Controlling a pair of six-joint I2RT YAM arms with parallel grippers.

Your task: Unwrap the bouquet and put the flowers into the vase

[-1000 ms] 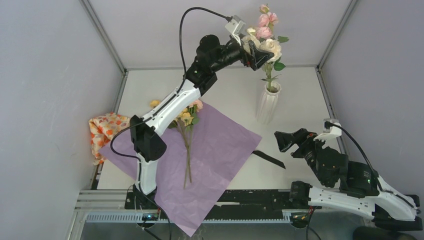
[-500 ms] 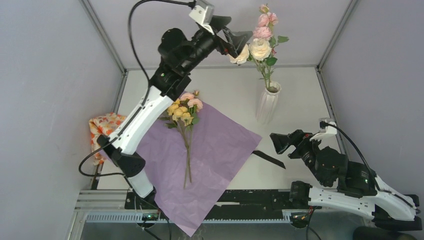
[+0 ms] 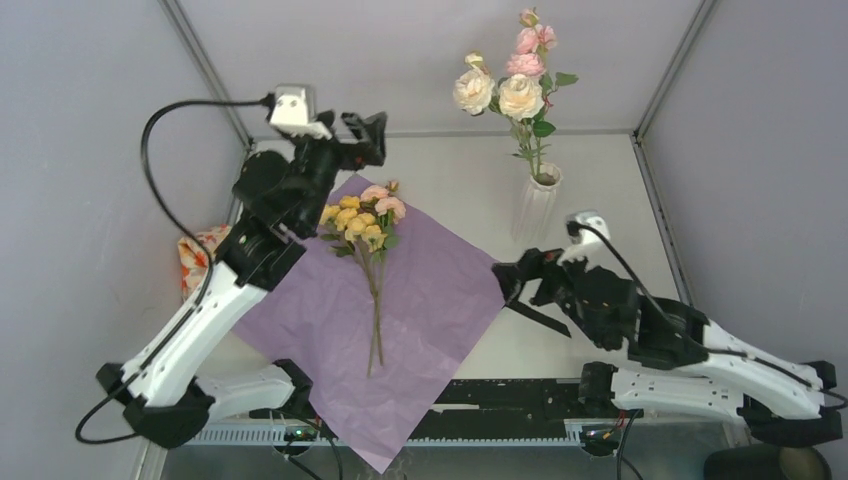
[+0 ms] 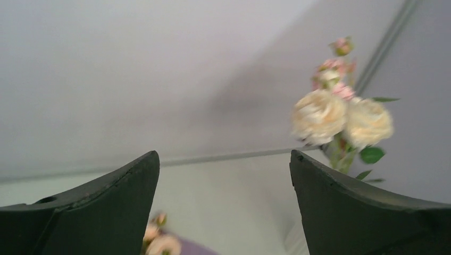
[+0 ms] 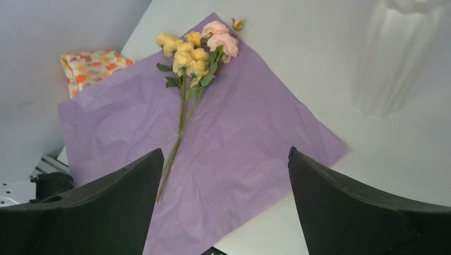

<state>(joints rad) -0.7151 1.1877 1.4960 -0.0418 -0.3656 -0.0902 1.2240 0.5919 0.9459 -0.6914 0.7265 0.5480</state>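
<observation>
The bouquet lies unwrapped: its lilac paper (image 3: 430, 290) is spread flat, and yellow and pink flowers (image 3: 362, 218) lie on it with their stems toward the near edge. The white ribbed vase (image 3: 535, 208) holds cream and pink roses (image 3: 505, 90). My left gripper (image 3: 368, 135) is open and empty, raised over the paper's far corner. In the left wrist view the left gripper (image 4: 223, 155) faces the cream roses (image 4: 340, 119). My right gripper (image 3: 505, 283) is open and empty at the paper's right corner, near the vase. The right wrist view shows the right gripper (image 5: 225, 151) over the paper (image 5: 239, 149), with the flowers (image 5: 197, 53) and vase (image 5: 396, 58) ahead.
A black ribbon (image 3: 537, 316) lies on the table just below the right gripper. An orange floral cloth (image 3: 200, 258) sits at the left wall, partly behind the left arm. Grey walls close in the table on three sides.
The left arm has swung away from the roses in the vase, left and slightly up to the paper's far corner. The right arm has moved forward and left toward the paper's right corner.
</observation>
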